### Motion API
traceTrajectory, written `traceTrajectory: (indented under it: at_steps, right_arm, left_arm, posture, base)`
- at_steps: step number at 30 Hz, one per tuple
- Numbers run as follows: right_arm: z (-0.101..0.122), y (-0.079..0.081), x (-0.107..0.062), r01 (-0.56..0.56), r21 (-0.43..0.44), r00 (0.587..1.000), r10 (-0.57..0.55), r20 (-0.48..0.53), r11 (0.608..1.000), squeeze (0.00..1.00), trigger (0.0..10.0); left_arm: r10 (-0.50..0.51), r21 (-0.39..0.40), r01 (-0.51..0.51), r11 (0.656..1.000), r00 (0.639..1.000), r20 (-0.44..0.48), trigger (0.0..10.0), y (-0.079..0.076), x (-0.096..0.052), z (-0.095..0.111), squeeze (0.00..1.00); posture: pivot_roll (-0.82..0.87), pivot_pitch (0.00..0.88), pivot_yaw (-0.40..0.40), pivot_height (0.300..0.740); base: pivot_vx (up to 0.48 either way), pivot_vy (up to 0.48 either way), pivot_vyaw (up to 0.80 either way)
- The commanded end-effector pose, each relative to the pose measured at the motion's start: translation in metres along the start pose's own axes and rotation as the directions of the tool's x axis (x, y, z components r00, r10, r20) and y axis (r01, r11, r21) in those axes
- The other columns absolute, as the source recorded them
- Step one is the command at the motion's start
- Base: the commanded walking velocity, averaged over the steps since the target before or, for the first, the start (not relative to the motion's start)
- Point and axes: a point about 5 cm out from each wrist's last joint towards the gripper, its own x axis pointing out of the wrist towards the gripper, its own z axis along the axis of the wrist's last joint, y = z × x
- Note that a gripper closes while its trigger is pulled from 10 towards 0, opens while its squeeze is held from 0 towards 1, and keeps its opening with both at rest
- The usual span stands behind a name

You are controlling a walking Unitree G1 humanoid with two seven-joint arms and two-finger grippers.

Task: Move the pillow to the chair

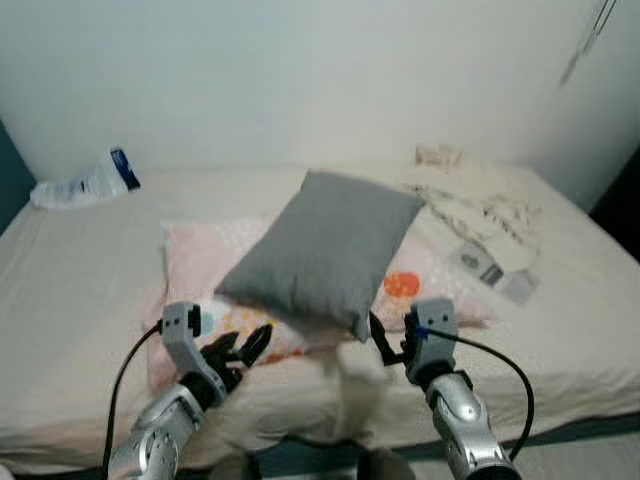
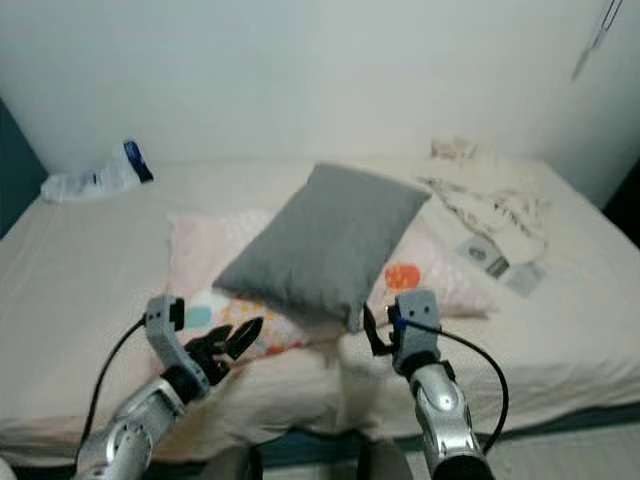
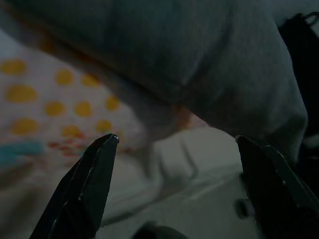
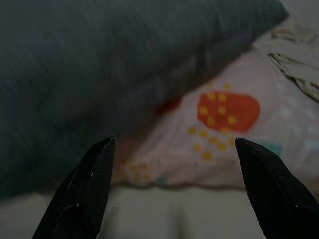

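A grey pillow [image 1: 325,245] lies tilted on the bed, resting on a pink patterned pillow [image 1: 205,270]. My left gripper [image 1: 240,350] is open just in front of the pink pillow's near left edge. My right gripper [image 1: 385,340] is open beside the grey pillow's near corner. In the left wrist view the grey pillow [image 3: 199,59] and the dotted pink pillow [image 3: 55,99] fill the space beyond the fingertips [image 3: 99,164]. The right wrist view shows the grey pillow [image 4: 99,64] and the pink pillow's orange patch [image 4: 229,109]. No chair is in view.
The bed [image 1: 80,290] has a cream sheet and stands against a white wall. A white and blue packet [image 1: 85,183] lies at its far left. Crumpled patterned cloth [image 1: 480,205] and small cards [image 1: 490,268] lie at its right. The bed's front edge is close below my grippers.
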Motion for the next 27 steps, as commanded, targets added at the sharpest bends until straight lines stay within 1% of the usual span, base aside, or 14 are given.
traceTrajectory:
  at_steps: [1, 3, 5, 6, 7, 8, 9, 10, 12, 16, 20, 22, 24, 27]
  right_arm:
    - [0.003, -0.001, -0.001, 0.009, 0.01, 1.0, -0.009, 0.023, 1.0, 0.0, 10.0]
    - [0.003, -0.001, -0.001, 0.009, 0.01, 1.0, -0.009, 0.023, 1.0, 0.0, 10.0]
    - [0.004, -0.001, -0.002, 0.007, 0.014, 0.999, -0.008, 0.035, 1.0, 0.0, 10.0]
    - [0.004, -0.001, -0.002, 0.007, 0.014, 0.999, -0.008, 0.035, 1.0, 0.0, 10.0]
    - [0.004, -0.001, -0.003, 0.011, 0.013, 0.999, -0.011, 0.038, 1.0, 0.0, 10.0]
    - [0.004, -0.001, -0.003, 0.011, 0.013, 0.999, -0.011, 0.038, 1.0, 0.0, 10.0]
    - [0.004, -0.001, -0.004, 0.001, 0.016, 1.0, -0.002, 0.029, 1.0, 0.0, 10.0]
    - [0.004, -0.001, -0.004, 0.001, 0.016, 1.0, -0.002, 0.029, 1.0, 0.0, 10.0]
    - [0.004, -0.001, -0.005, -0.001, 0.014, 1.0, 0.001, 0.031, 1.0, 0.0, 10.0]
    - [0.004, -0.002, -0.005, 0.005, 0.017, 0.999, -0.006, 0.033, 1.0, 0.0, 10.0]
    - [0.004, -0.002, -0.005, 0.005, 0.019, 1.0, -0.006, 0.031, 1.0, 0.0, 10.0]
    - [0.003, -0.002, -0.006, 0.006, 0.024, 1.0, -0.006, 0.027, 1.0, 0.0, 10.0]
    - [0.003, -0.001, -0.006, 0.006, 0.035, 1.0, -0.007, 0.02, 0.999, 0.0, 10.0]
    - [0.001, -0.001, -0.007, 0.004, 0.042, 1.0, -0.004, 0.006, 0.999, 0.0, 10.0]
  left_arm:
    - [-0.052, -0.049, 0.051, 0.998, 0.998, -0.026, 10.0, -0.007, 0.0, -0.003, 0.0]
    - [-0.052, -0.049, 0.051, 0.998, 0.998, -0.026, 10.0, -0.007, 0.0, -0.003, 0.0]
    - [-0.117, -0.115, 0.112, 0.987, 0.993, -0.032, 10.0, -0.014, -0.001, -0.002, 0.0]
    - [-0.117, -0.115, 0.112, 0.987, 0.993, -0.032, 10.0, -0.014, -0.001, -0.002, 0.0]
    - [-0.164, -0.173, 0.157, 0.972, 0.986, -0.026, 10.0, -0.019, -0.004, -0.001, 0.0]
    - [-0.164, -0.173, 0.157, 0.972, 0.986, -0.026, 10.0, -0.019, -0.004, -0.001, 0.0]
    - [-0.225, -0.274, 0.217, 0.937, 0.974, 0.0, 10.0, -0.026, -0.007, 0.002, 0.0]
    - [-0.225, -0.274, 0.217, 0.937, 0.974, 0.0, 10.0, -0.026, -0.007, 0.002, 0.0]
    - [-0.231, -0.337, 0.229, 0.913, 0.972, 0.034, 10.0, -0.028, -0.005, 0.004, 0.0]
    - [-0.209, -0.365, 0.211, 0.907, 0.977, 0.045, 10.0, -0.029, 0.002, 0.004, 0.0]
    - [-0.118, -0.311, 0.124, 0.942, 0.992, 0.037, 10.0, -0.024, 0.015, 0.002, 0.0]
    - [-0.099, -0.301, 0.118, 0.946, 0.992, 0.078, 10.0, -0.024, 0.022, 0.005, 0.0]
    - [-0.1, -0.332, 0.13, 0.934, 0.989, 0.105, 10.0, -0.025, 0.025, 0.008, 0.0]
    - [-0.14, -0.443, 0.224, 0.868, 0.967, 0.214, 10.0, -0.035, 0.033, 0.02, 0.0]
  posture:
    - [0.05, 0.074, -0.029, 0.61]
    - [0.05, 0.074, -0.029, 0.61]
    - [0.05, 0.075, -0.026, 0.6]
    - [0.05, 0.075, -0.026, 0.6]
    - [0.05, 0.076, -0.025, 0.6]
    - [0.05, 0.076, -0.025, 0.6]
    - [0.05, 0.078, -0.024, 0.595]
    - [0.05, 0.078, -0.024, 0.595]
    - [0.05, 0.08, -0.025, 0.58]
    - [0.05, 0.085, -0.027, 0.575]
    - [0.05, 0.089, -0.027, 0.575]
    - [0.05, 0.09, -0.026, 0.575]
    - [0.04, 0.093, -0.025, 0.575]
    - [0.04, 0.093, -0.024, 0.575]
  base:
    - [0.0, 0.0, 0.0]
    - [0.0, 0.0, 0.0]
    - [0.0, 0.0, 0.0]
    - [0.0, 0.0, 0.0]
    - [0.0, 0.0, 0.0]
    - [0.0, 0.0, 0.0]
    - [0.0, 0.0, 0.0]
    - [0.0, 0.0, 0.0]
    - [0.0, 0.0, 0.0]
    - [0.0, 0.0, 0.0]
    - [0.0, 0.0, 0.0]
    - [0.0, 0.0, 0.0]
    - [0.0, 0.0, 0.0]
    - [0.0, 0.0, 0.0]
